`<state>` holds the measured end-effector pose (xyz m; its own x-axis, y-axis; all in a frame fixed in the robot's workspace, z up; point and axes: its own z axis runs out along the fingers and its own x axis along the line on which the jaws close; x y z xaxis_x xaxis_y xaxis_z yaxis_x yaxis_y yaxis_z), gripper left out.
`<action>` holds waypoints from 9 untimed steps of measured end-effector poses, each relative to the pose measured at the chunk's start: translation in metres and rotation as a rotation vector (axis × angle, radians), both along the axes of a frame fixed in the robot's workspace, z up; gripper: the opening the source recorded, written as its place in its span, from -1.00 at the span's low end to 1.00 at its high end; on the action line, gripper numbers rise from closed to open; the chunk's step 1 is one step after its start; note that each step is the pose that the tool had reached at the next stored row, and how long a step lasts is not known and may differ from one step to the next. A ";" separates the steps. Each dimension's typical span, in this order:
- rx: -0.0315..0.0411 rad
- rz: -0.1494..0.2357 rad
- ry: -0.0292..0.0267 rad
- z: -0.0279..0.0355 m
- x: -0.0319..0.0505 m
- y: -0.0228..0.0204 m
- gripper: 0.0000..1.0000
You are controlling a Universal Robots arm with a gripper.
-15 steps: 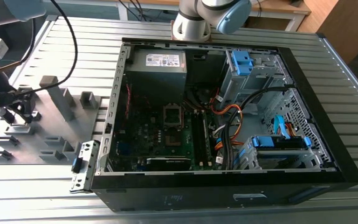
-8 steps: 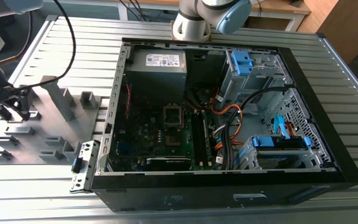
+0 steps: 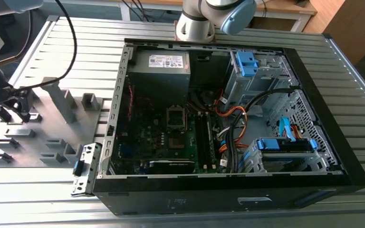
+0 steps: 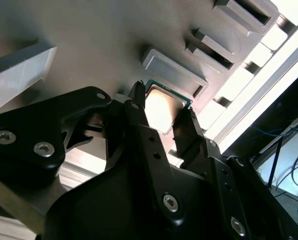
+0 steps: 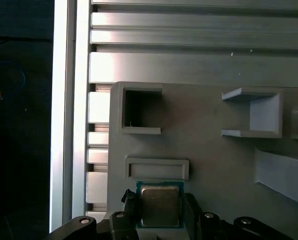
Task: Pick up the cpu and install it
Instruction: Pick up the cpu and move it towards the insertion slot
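Firmly pinching the cpu (image 5: 160, 205) on two sides with the black hand (image 4: 162, 104), closed snug, over the grey tray (image 5: 209, 165).

The exterior view looks steeply down from high above the counter (image 3: 350, 66), with the computer case (image 3: 233, 118) central and the grey holder tray (image 3: 74, 130) at nine o'clock. Both wrist views sit very close over that tray, sharing the cpu (image 4: 164, 107) (image 5: 160, 204) between the claw (image 4: 161, 114) (image 5: 160, 210) fingers.
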<state>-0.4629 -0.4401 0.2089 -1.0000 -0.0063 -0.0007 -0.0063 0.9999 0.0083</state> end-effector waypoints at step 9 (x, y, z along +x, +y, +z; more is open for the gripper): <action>-0.0001 0.000 0.0001 0.0203 0.0000 0.0000 -0.06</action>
